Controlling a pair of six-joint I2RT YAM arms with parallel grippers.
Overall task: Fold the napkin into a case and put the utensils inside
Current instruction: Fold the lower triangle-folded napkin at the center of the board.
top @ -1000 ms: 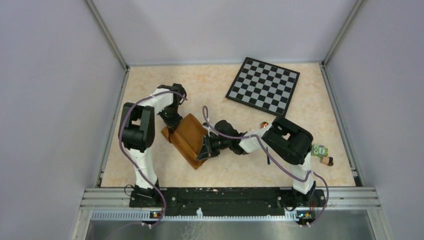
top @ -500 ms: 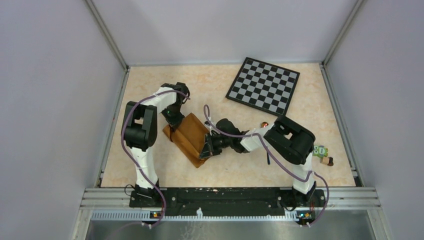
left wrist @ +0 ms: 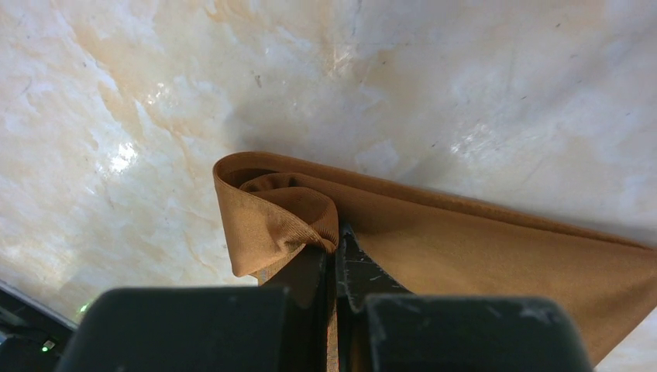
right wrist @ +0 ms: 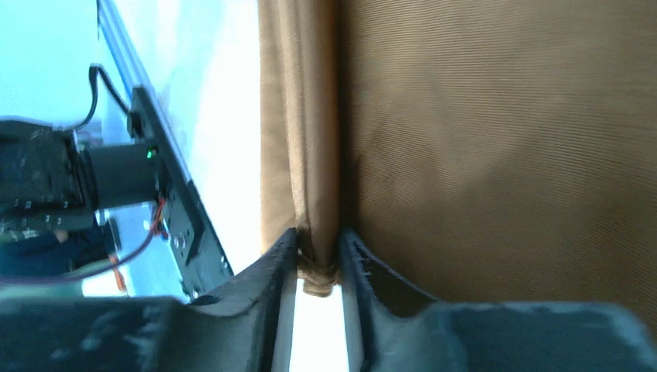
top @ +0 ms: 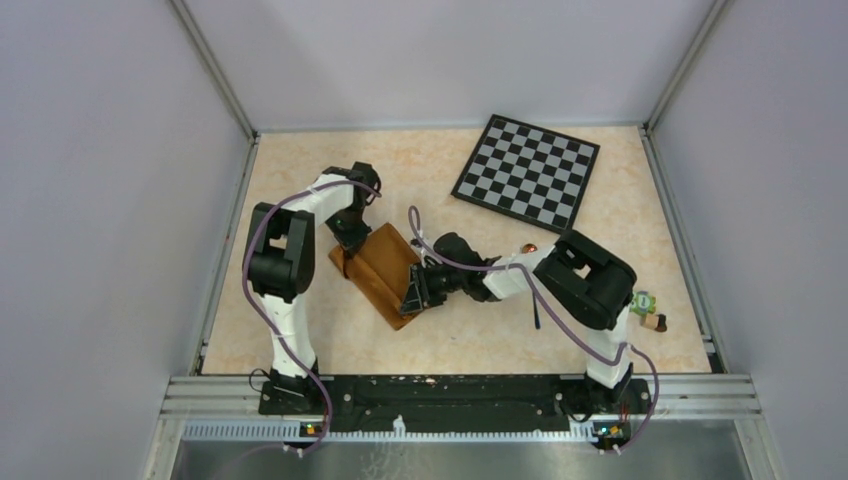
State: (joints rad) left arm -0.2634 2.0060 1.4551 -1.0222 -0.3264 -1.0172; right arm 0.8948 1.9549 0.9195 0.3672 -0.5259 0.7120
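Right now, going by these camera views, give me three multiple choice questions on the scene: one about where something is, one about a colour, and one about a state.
1. Where on the table does the checkered board lie?
A. in the far right part
B. under the napkin
C. at the near left edge

2. What colour is the napkin?
A. white
B. rust-brown
C. blue

3. How is the left gripper?
A. open above bare table
B. holding a fork
C. shut on a corner of the napkin

Answers:
1 A: the top view shows it at the far right, apart from the napkin.
2 B: all three views show brown cloth.
3 C: the left wrist view shows its fingers pressed together on bunched cloth.
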